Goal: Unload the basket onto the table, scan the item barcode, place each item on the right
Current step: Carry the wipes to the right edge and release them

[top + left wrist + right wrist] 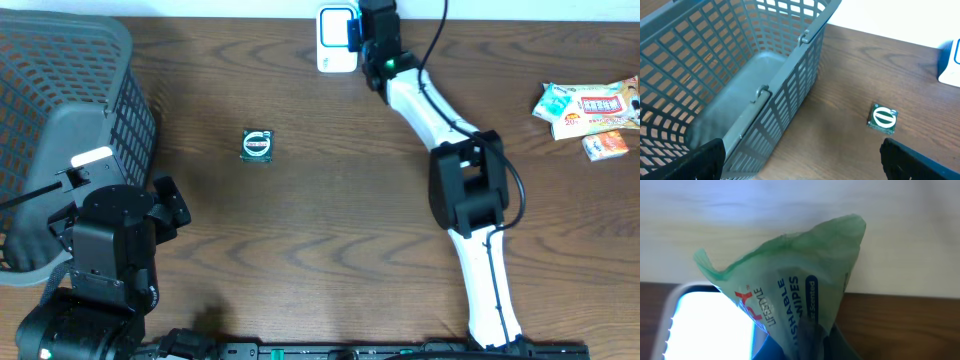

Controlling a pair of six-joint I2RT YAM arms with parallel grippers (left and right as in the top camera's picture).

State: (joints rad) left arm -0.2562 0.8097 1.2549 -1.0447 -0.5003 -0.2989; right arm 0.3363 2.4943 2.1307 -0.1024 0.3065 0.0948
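A pale green wipes packet (805,295) fills the right wrist view, and my right gripper (832,350) is shut on its lower end. It hangs right beside the lit white face of the barcode scanner (710,325). From overhead, that scanner (335,40) stands at the table's back edge, the right gripper (362,35) holds the packet (352,34) against its right side. No barcode shows on the packet. My left gripper (802,167) stands open and empty at the front left, next to the basket.
A grey plastic basket (60,120) takes up the left side, its wall (790,95) close to my left fingers. A small green-and-white packet (258,145) lies on the wood mid-table. Snack packets (590,105) and a small white box (606,146) lie at the far right.
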